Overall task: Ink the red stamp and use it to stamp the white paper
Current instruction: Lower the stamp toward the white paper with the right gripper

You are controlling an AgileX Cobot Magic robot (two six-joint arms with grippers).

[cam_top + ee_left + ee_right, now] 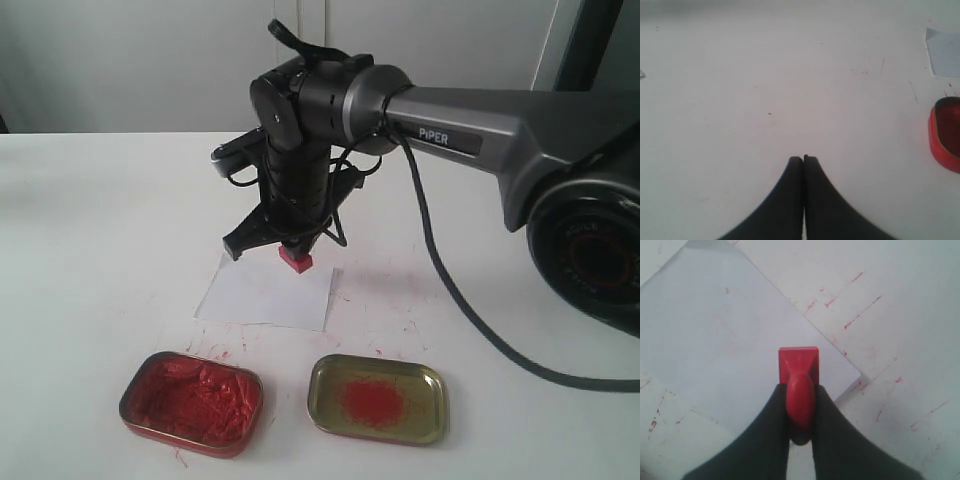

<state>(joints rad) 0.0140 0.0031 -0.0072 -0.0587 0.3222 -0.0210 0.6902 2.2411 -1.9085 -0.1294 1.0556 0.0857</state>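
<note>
**A:** What does the exterior view give?

**B:** The right arm (480, 130) reaches in from the right with its jaws pointing down. They are closed on the stamp (295, 259), at the far edge of the paper (265, 292). Nearer the camera sit a red tin (192, 402) on the left and a gold tin (378, 398) on the right. The tins are apart from each other and from the paper. The left jaws are outside this view.

**A:** And the left wrist view?

**B:** The left jaws are pressed together, tips touching and holding nothing, over the bare desk (765, 75). Only a paper corner and part of the red tin show at one edge.

**A:** The right wrist view?

**B:** Here the grip is plain. The right jaws pinch the stamp's knob (800, 405) from both sides, above the paper near its corner. I cannot tell whether the stamp touches the sheet. Red flecks (860, 317) mark the desk.
</note>
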